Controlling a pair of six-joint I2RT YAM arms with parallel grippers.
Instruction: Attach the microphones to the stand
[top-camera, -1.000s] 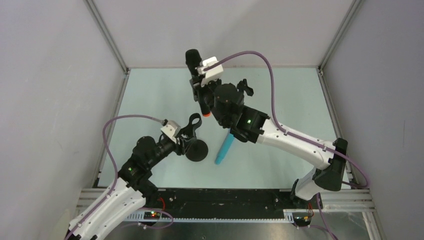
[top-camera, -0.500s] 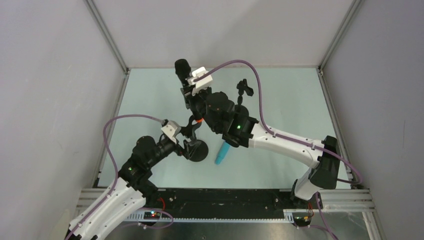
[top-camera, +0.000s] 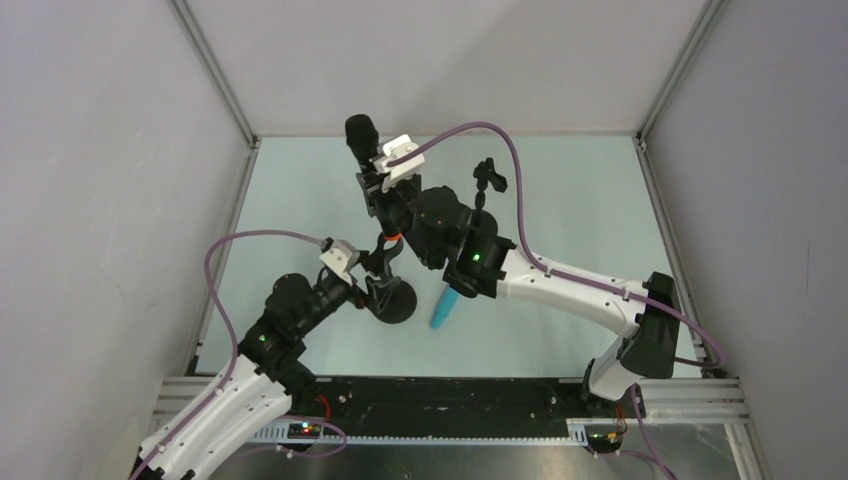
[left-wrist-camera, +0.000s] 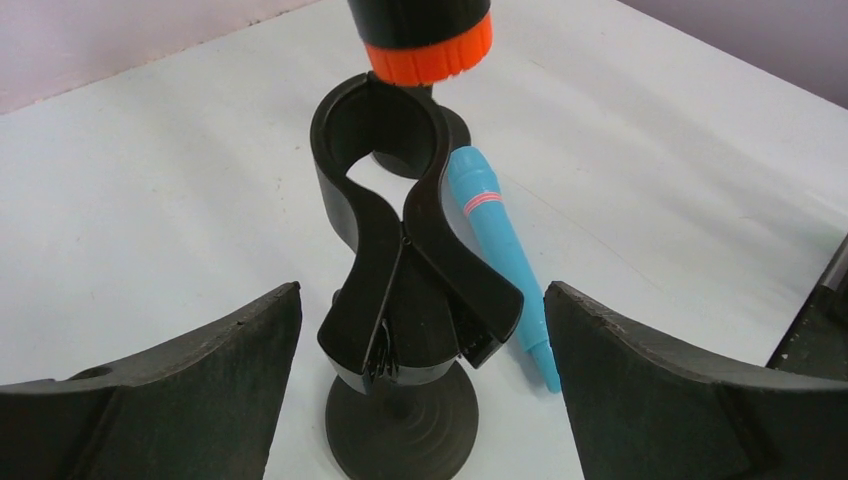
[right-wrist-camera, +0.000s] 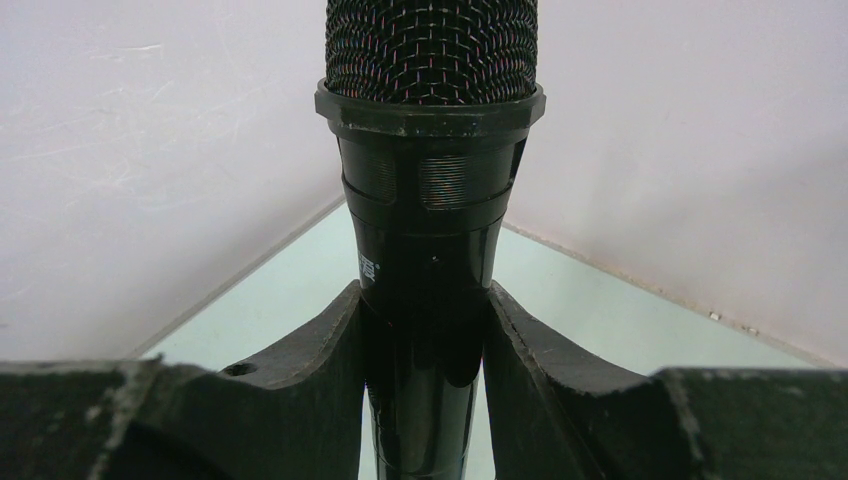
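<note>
1. Surface (top-camera: 300, 190): pale green. It carries the stand and one loose microphone.
2. Right arm (top-camera: 570, 285): over the last second it has swung left and toward the near edge. This has carried the black microphone (right-wrist-camera: 430, 260) a short way through the air, bringing its end cap over the clip ring.
3. Left arm (top-camera: 235, 385): it reaches in from the near left and has not shifted noticeably. Its wrist faces the stand.
4. Stand (left-wrist-camera: 405, 330): it is upright on its round base. The clip ring (left-wrist-camera: 325, 160) is on top and the two clip levers hang below it.
5. Left jaws: a second ago they were set narrow at the clip levers. They are now released and spread wide, one on each side of the levers, and touch nothing. Judgement: the clip is no longer squeezed and the stand is no longer steadied, but the jaws are closing again to squeeze the clip open for insertion.
6. Right jaws: clenched on the black microphone's body below the mesh head, holding it roughly upright.
7. Turquoise microphone (left-wrist-camera: 497, 250): it lies flat just right of the stand, not yet attached. Contact with the base cannot be determined.
8. Orange-red end cap (left-wrist-camera: 428, 50): it hangs just above the clip ring and has not entered it. Judgement: the first attachment is at the alignment stage.
</note>
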